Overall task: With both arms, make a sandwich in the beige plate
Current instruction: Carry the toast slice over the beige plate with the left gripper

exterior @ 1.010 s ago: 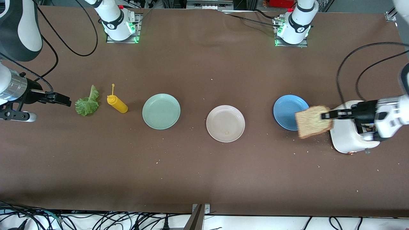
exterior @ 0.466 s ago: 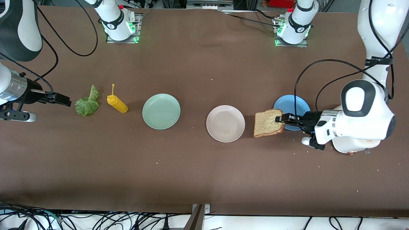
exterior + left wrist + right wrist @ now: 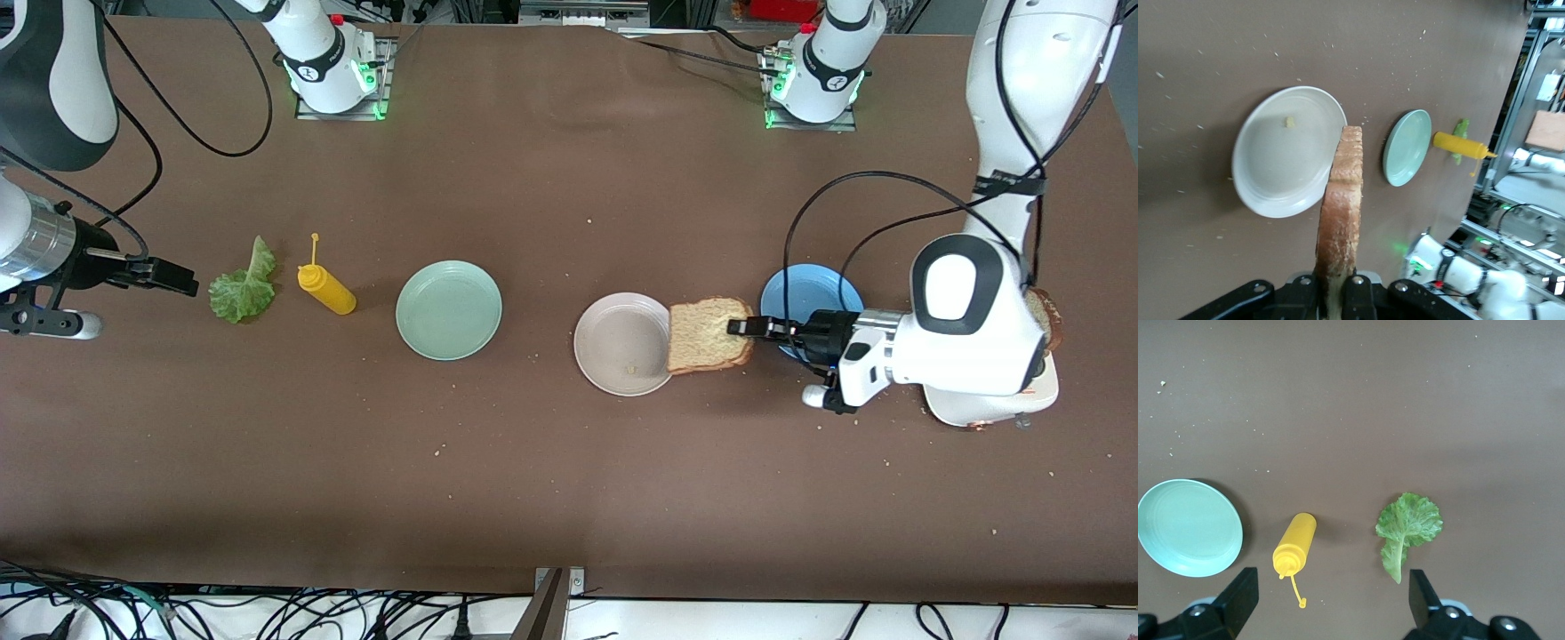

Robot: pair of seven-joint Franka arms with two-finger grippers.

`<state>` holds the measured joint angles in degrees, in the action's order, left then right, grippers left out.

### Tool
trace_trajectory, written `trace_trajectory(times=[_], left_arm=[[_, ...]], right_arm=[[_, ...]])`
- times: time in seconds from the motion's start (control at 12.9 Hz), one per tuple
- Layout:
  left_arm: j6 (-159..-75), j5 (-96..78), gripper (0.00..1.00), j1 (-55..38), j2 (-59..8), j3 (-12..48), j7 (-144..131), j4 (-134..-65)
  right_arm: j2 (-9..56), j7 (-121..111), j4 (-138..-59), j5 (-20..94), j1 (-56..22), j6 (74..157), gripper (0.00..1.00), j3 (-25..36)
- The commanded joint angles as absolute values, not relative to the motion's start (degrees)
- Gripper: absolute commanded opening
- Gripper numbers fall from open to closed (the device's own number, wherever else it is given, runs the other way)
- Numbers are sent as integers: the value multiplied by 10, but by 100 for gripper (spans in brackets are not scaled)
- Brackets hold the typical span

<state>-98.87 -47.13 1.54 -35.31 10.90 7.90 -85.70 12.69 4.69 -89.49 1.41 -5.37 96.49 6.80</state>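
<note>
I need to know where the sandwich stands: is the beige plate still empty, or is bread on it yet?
Empty but for a crumb. The beige plate holds no bread; the left gripper is shut on the bread slice, over the plate's edge.

Matt brown cloth-like table cover (image 3: 551, 480), faintly creased, flecked with pale crumbs. Smooth, softly glossy round beige plate (image 3: 613, 342), seemingly plastic or glazed; same sheen on round mint-green plate (image 3: 449, 310) and round blue plate (image 3: 805, 289). Porous, rough, speckled brown bread slice (image 3: 707, 335) with darker crust. Shiny yellow plastic squeeze bottle (image 3: 326, 290). Crinkled, matt green lettuce leaf (image 3: 244, 288). Glossy white plastic arm shells (image 3: 965, 329) with matt black joints; brushed metal wrist ring (image 3: 40, 240).
</note>
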Motion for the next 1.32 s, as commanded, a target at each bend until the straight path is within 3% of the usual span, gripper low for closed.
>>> trace_trajectory(times=[0.0,0.39,1.24], left_arm=[[-986,-504,0,9,-380,106,34,-845],[-1048,-510,0,-34,-403,106,40,-849],[-1070,-466,0,-93,-440,104,105,-854]], right_arm=[[131,54,-883,9,-54,961,100,67],[131,54,-883,10,-54,960,100,67],[131,54,-883,10,-54,960,100,67]])
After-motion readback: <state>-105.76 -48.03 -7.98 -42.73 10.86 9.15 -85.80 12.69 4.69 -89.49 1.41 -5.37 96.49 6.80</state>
